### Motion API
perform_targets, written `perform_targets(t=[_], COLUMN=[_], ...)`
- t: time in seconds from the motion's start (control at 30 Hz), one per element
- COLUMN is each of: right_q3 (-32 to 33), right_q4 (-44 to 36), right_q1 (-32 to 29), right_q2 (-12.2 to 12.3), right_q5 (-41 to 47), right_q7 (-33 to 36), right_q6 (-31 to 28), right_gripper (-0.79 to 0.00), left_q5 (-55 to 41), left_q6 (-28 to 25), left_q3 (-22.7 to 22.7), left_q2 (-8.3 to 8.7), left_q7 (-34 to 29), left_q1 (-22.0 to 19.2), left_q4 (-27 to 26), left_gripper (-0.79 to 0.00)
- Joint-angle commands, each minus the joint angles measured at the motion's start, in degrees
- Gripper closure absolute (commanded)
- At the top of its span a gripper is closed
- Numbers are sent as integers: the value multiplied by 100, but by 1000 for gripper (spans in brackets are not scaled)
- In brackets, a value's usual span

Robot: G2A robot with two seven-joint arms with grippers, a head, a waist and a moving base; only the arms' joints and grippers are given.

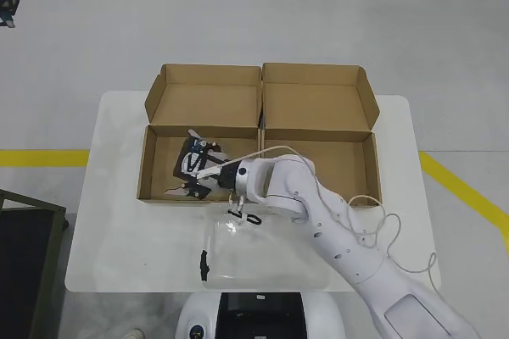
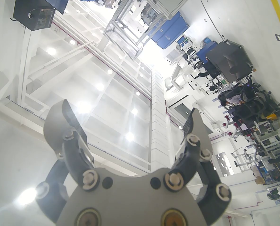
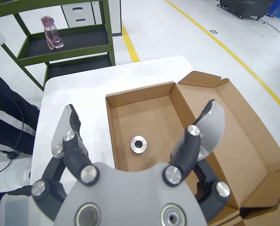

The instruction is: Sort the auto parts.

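Observation:
Two open cardboard boxes stand side by side at the back of the white table. My right gripper hangs open over the left box, with nothing between its fingers. In the right wrist view the right gripper is well above a shiny metal ring lying flat on the floor of the left box. The right box looks bare inside. My left gripper is open and points up at the ceiling, holding nothing.
A clear plastic box lies at the table's front middle, with small black parts at its edge and near the arm. A green shelf cart with a pink bottle stands beyond the table's left side.

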Motion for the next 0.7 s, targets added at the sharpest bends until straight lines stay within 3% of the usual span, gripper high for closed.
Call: perform_targets(t=[0.0,0.3,0.67], right_q3=[300,1502,2873], right_q4=[-299,-1472,-2263], right_q1=[-388,-1809,-3314], right_q2=[107,480,737], right_q5=[-115,-858,-1343], right_q7=[-111,-755,-2014], right_q6=[-93,-238,347], right_gripper=[-785,-785,-785], left_q5=[0,0,0], left_q6=[0,0,0], left_q3=[0,0,0], left_q2=[0,0,0], left_q7=[-1,-1,-1], left_q1=[0,0,0], left_q4=[0,0,0], left_gripper=[-785,-785,-785])
